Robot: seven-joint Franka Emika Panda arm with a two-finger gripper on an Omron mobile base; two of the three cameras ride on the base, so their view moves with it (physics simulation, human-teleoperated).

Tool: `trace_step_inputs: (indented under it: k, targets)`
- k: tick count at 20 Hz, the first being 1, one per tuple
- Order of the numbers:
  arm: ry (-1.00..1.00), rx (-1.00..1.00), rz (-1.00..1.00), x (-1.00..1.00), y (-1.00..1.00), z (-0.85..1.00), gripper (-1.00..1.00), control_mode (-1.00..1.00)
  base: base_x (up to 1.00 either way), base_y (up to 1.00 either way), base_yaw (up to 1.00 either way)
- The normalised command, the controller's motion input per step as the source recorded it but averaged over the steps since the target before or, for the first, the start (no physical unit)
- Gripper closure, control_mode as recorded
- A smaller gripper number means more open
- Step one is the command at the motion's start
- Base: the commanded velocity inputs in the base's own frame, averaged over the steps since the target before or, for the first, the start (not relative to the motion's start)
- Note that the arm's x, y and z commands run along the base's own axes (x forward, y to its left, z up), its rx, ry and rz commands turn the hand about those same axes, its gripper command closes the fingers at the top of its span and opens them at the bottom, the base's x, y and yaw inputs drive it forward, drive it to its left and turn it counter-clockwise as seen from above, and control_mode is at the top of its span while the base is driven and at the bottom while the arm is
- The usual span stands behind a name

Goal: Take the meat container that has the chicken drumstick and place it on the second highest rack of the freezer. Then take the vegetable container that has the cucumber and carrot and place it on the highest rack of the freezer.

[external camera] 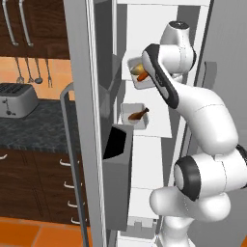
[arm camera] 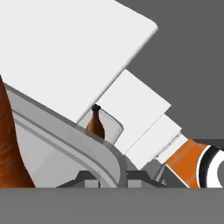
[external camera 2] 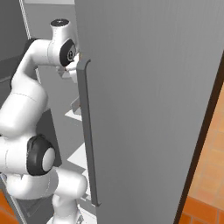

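On the second-highest freezer (external camera: 159, 120) rack, chicken drumstick (external camera: 137, 115) lying bone-end right; jaws clamping the vegetable container (external camera: 138, 76).

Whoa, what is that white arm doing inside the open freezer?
The robot arm is putting food trays away in the freezer. The meat container, with the chicken drumstick in it, already sits on a shelf. The arm now holds the vegetable container, with its carrot and cucumber, at the shelf above. The gripper is shut on that tray's rim, so it has not let go.
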Motion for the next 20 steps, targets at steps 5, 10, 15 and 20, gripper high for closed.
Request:
trace_step_inputs:
  k: [5, 10, 15, 20]
  targets:
    - [0.0, 0.0, -0.04, 0.82, 0.0, 0.0, 1.0, -1.0, 0.0, 0.0, 0.0]
    - [0.03, 0.0, -0.13, 0.89, -0.01, 0.0, 1.0, -1.0, 0.0, 0.0, 0.0]
    - [0.1, 0.0, -0.29, 0.43, -0.04, 0.0, 1.0, -1.0, 0.0, 0.0, 0.0]
    - [0.02, 0.0, -0.43, 0.16, -0.05, -0.29, 1.0, -1.0, 0.0, 0.0, 0.0]
